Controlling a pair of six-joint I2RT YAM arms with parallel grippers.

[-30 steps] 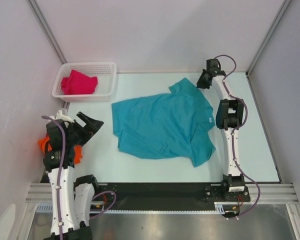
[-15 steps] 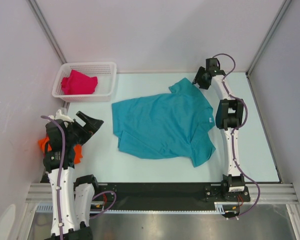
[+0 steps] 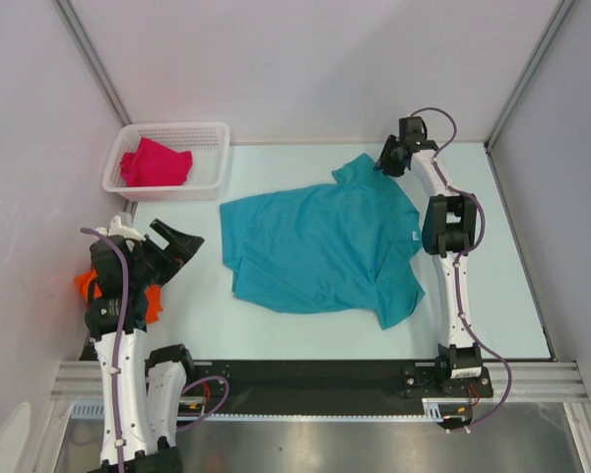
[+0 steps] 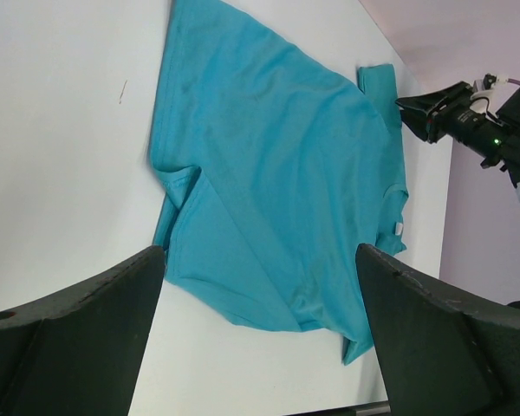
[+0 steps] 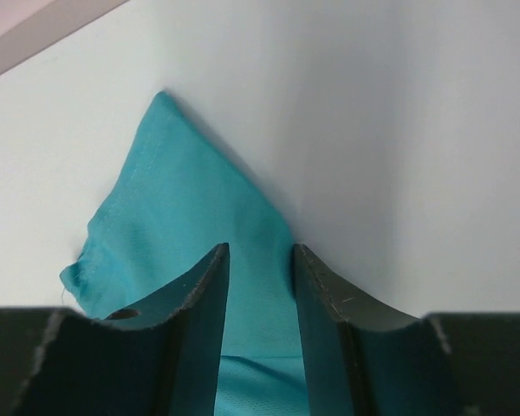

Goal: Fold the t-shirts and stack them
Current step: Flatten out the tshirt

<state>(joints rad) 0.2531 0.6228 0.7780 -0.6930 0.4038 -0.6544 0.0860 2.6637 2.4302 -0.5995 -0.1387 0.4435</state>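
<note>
Teal-blue t-shirt (image 3: 320, 246) flat, far sleeve just under narrowly parted fingers (image 5: 199, 295) of right hand (image 5: 257, 253).

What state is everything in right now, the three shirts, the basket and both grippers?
teal shirt, spread flat on the table, unfolded.
magenta shirt, bunched up inside the basket.
orange shirt, crumpled at the table's left edge, partly hidden.
basket, upright, holding only the magenta shirt.
left gripper, wide open, empty.
right gripper, narrowly open over the teal shirt's sleeve.
</note>
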